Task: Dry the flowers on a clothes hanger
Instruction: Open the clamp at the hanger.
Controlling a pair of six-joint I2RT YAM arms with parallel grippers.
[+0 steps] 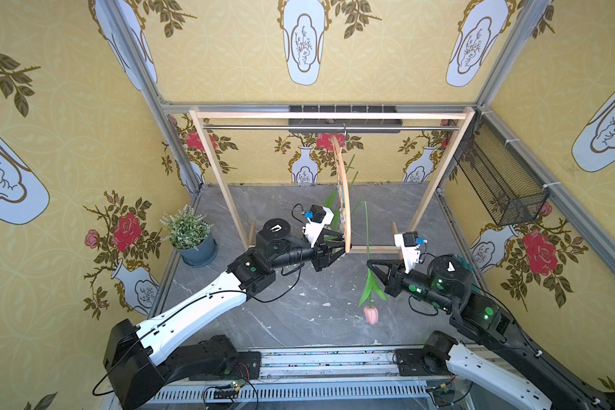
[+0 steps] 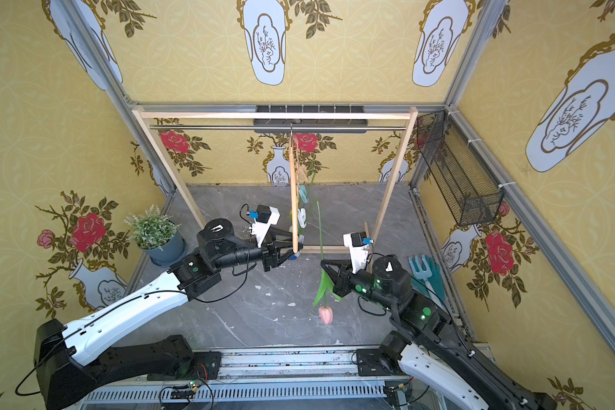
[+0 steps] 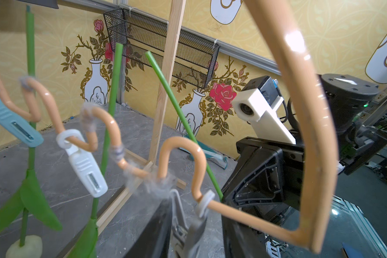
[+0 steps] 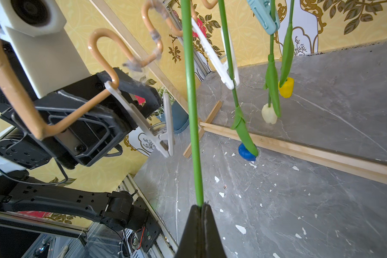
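Three tulips (image 4: 269, 114) hang clipped; my right gripper (image 1: 369, 263) clamps the pink tulip (image 1: 370, 315), stem upright, frame centre, just right of the hanger (image 3: 311, 111) end clip (image 4: 168, 120), which my left gripper (image 1: 343, 244) straddles, squeeze unclear.

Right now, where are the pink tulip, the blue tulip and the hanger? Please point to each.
pink tulip (image 1: 370, 315): in a top view, on the flower head.
blue tulip (image 4: 244, 153): right wrist view, on the flower head.
hanger (image 3: 317, 111): left wrist view, on the wooden arch.
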